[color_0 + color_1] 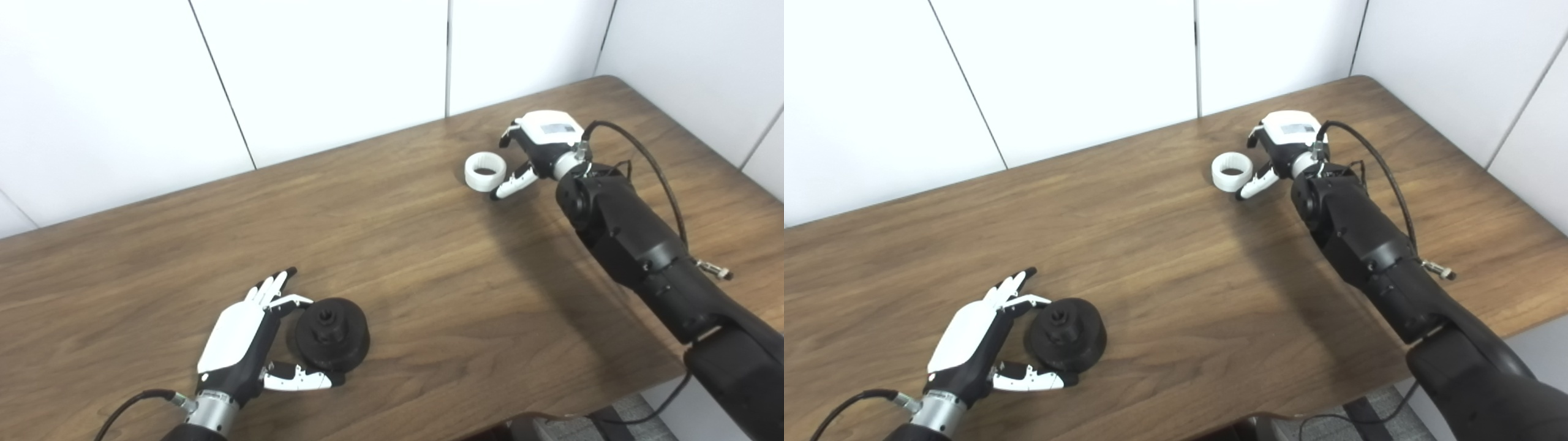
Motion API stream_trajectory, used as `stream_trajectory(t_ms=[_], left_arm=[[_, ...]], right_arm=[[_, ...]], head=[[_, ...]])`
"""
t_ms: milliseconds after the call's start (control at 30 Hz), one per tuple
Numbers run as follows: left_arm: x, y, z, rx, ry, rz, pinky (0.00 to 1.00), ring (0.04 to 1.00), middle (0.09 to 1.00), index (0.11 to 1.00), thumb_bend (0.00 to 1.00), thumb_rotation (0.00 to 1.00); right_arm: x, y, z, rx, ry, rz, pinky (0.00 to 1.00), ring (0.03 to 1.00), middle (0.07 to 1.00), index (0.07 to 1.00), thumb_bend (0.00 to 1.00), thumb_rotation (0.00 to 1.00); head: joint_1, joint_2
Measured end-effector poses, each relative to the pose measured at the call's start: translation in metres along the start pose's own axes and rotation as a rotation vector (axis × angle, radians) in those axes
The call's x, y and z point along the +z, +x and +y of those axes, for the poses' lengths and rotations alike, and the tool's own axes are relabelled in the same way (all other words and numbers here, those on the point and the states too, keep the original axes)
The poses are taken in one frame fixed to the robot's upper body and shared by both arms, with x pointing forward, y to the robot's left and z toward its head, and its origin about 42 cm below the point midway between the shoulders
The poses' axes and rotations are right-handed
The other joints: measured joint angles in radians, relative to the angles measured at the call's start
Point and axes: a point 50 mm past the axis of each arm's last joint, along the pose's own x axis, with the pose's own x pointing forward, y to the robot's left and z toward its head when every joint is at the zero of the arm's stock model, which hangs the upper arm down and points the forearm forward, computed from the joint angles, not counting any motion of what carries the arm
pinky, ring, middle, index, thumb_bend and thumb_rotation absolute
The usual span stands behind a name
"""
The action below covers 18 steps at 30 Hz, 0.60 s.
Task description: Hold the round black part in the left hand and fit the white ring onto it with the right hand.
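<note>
Both hands sat spread, holding nothing: left hand [245, 343] flanked the black part [332, 334], right hand [536, 150] beside the ring [484, 171]. Each probably needed a centred, firm wrap before lifting.

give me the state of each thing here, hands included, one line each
round black part: flat on the table, hub up, not lifted
white ring: on the table, opening up, not fitted
left hand: open, fingers and thumb around the black part
right hand: open, beside the ring, not gripping it
table: bears both parts
</note>
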Motion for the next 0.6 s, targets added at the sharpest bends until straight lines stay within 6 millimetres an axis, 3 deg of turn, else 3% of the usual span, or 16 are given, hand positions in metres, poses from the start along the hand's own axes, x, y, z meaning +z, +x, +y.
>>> stream_trajectory(t_ms=[600], left_arm=[[0.002,0.0,0.001,-0.008,0.001,0.006,1.0,1.0,1.0,0.62,0.98,0.38]], right_arm=[[0.014,0.001,0.016,0.013,0.013,-0.02,0.83,0.869,0.924,0.753,0.87,0.48]], head=[[0.015,0.008]])
